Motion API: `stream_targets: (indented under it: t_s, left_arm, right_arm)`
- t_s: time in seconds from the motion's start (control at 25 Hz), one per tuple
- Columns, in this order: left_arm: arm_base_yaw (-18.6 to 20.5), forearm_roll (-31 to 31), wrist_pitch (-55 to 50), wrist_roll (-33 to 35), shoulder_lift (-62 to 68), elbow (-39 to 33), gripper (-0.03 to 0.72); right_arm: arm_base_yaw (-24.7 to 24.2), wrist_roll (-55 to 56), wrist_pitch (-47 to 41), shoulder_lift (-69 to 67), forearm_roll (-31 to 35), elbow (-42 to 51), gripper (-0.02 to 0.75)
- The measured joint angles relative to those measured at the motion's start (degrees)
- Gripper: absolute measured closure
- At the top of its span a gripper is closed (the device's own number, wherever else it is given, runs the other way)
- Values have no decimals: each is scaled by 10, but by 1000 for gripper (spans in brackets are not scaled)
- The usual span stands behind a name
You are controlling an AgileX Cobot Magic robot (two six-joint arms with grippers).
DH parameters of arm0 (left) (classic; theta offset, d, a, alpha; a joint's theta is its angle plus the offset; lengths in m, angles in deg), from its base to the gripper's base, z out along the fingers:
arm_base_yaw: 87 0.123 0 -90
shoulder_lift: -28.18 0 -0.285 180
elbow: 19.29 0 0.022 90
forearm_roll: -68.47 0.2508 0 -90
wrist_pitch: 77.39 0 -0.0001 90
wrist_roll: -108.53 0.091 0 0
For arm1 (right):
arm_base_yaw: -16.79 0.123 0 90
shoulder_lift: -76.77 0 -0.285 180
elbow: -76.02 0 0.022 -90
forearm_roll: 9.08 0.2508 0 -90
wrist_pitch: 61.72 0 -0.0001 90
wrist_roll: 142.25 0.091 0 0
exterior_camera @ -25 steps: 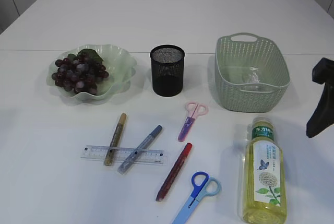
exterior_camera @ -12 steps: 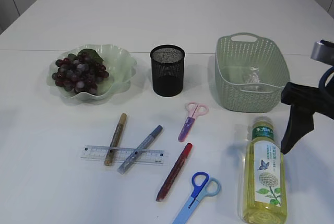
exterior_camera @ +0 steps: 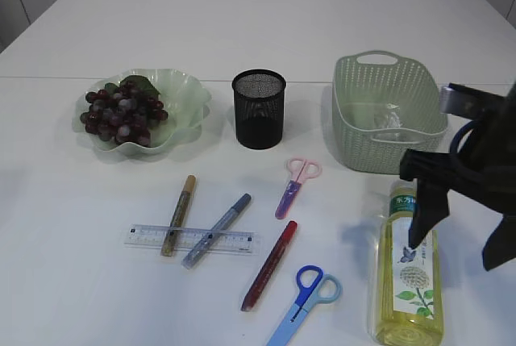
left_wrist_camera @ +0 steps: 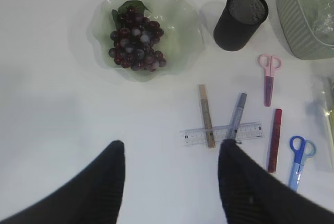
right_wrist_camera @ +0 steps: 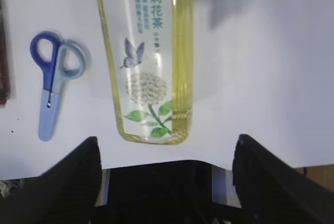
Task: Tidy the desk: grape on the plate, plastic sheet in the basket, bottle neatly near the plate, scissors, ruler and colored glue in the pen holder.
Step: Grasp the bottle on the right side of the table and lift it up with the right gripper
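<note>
White table (exterior_camera: 242,23), bearing all items. Green woven basket (exterior_camera: 355,132), far right, holding a crumpled clear plastic sheet (exterior_camera: 390,120). Pale green scalloped plate (exterior_camera: 189,92), far left, carrying a bunch of dark grapes (exterior_camera: 121,114). Right gripper (exterior_camera: 459,217), black, at the right edge above the bottle, fingers spread wide and holding nothing; in the right wrist view, one finger (right_wrist_camera: 68,174) to either side of the bottle's base. Left gripper (left_wrist_camera: 169,182), seen only in the left wrist view, jaws parted and empty, raised over bare table near of the plate. Tea bottle (exterior_camera: 405,269), yellow liquid, lying on its side at near right, cap toward the basket. Black mesh pen holder (exterior_camera: 259,109), upright, between plate and basket. Clear ruler (exterior_camera: 189,239), flat at near left centre. Gold glitter glue pen (exterior_camera: 178,214) and blue-grey glitter glue pen (exterior_camera: 216,230), both lying across the ruler. Red glitter glue pen (exterior_camera: 269,264), slanted, just right of the ruler's end. Blue scissors (exterior_camera: 302,302), at the near edge, handles toward the bottle, between red pen and bottle. Pink scissors (exterior_camera: 294,185) with purple blade cover, near of the pen holder, handles pointing far.
</note>
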Motion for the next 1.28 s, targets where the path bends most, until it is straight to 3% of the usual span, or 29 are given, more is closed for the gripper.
stream_targets:
  t_s: [0.28, 1.28]
  left_arm:
    - [0, 1, 0, 0, 0, 0, 273]
    - [0, 2, 0, 0, 0, 0, 273]
  right_arm:
    - [32, -11, 37, -51, -1, 0, 134]
    - [43, -18, 73, -109, -10, 0, 115]
